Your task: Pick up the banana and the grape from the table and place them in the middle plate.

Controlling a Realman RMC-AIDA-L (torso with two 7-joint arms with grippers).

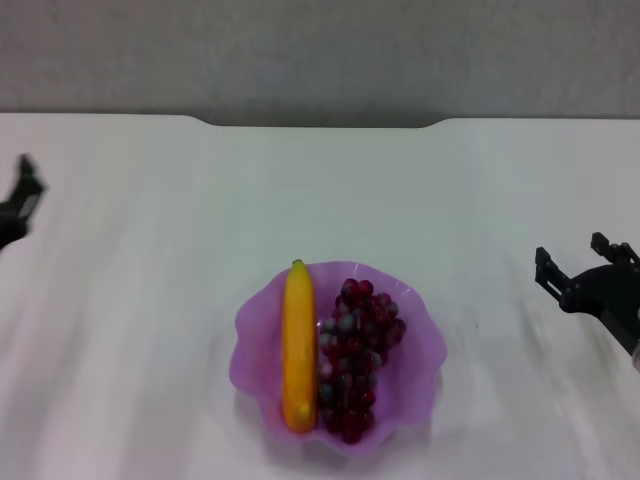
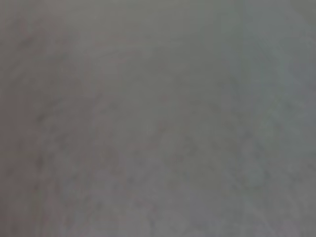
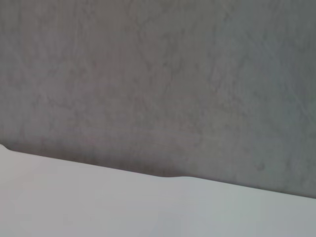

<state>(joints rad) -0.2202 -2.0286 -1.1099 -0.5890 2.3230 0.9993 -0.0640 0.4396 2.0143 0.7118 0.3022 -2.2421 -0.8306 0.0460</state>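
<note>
The yellow-orange banana (image 1: 298,345) lies lengthwise in the left half of the translucent purple plate (image 1: 415,375), its green stem tip pointing away from me. The bunch of dark red-purple grapes (image 1: 355,360) lies beside it in the right half, touching it. The plate sits on the white table (image 1: 150,300) at the near centre. My left gripper (image 1: 20,200) is at the far left edge of the head view, well away from the plate. My right gripper (image 1: 572,258) is open and empty at the far right edge, above the table.
The table's notched far edge (image 1: 320,124) meets a grey wall (image 1: 320,50). The left wrist view shows only grey wall (image 2: 158,118). The right wrist view shows the wall (image 3: 158,74) and the table's far edge (image 3: 163,175).
</note>
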